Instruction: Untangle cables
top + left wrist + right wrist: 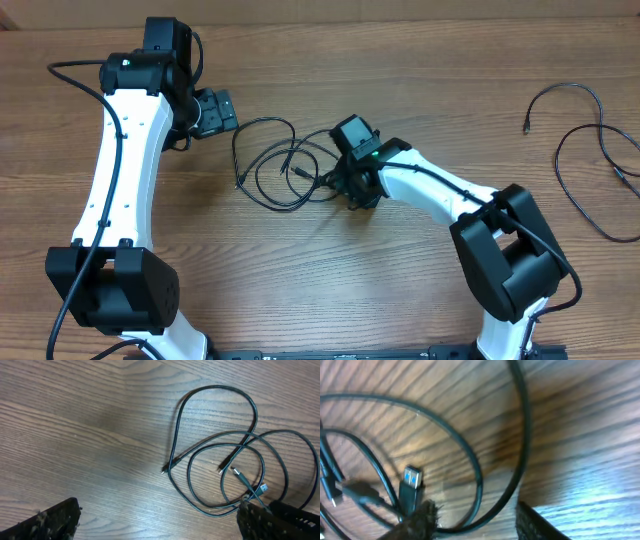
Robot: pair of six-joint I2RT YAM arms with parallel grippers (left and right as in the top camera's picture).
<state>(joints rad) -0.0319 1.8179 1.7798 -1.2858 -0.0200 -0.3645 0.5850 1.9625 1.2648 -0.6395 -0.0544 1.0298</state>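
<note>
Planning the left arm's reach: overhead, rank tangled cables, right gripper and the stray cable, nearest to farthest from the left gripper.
From the left gripper:
1. tangled cables, close beside it.
2. right gripper, on the tangle's far side.
3. stray cable, by the far right edge.

Black cables (pixel 524 435), blue-tipped plug (pixel 411 479), brown woodgrain table (pixel 400 300)

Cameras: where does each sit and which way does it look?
Overhead: above the table, facing straight down at the cables; left arm, right arm show.
Left wrist: on the left arm, looking down at the cables; left tool at bottom.
Right wrist: close over the table, at a blue plug; right tool at bottom.
Shared: both wrists see that plug.
</note>
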